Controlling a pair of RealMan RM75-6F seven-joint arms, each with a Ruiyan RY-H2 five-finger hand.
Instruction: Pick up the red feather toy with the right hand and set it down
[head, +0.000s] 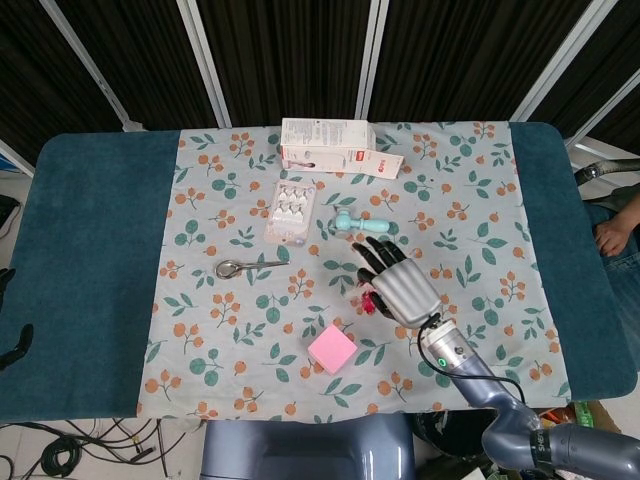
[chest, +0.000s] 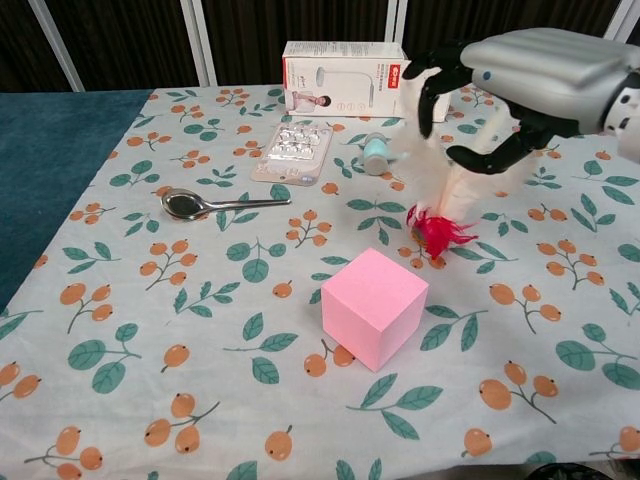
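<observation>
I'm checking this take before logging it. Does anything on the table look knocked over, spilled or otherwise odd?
Nothing stands out. The red feather toy is upright, red end down, its white feathers by the open right hand. The box, blister pack, spoon and pink cube lie undisturbed on the cloth.

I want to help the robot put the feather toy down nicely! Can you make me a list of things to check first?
1. Right hand holds the red feather toy with white plumes: no, its fingers are open by the plumes.
2. Toy off the floral tablecloth: cannot tell, the red tip is very low.
3. Bare cloth to set it on: ok, to the right of the toy.
4. Pink foam cube out of the way: ok, but close in front of the toy.
5. Mint handled roller out of the way: ok, behind the toy.
6. Left hand clear: ok, far off at the table's edge.
</observation>
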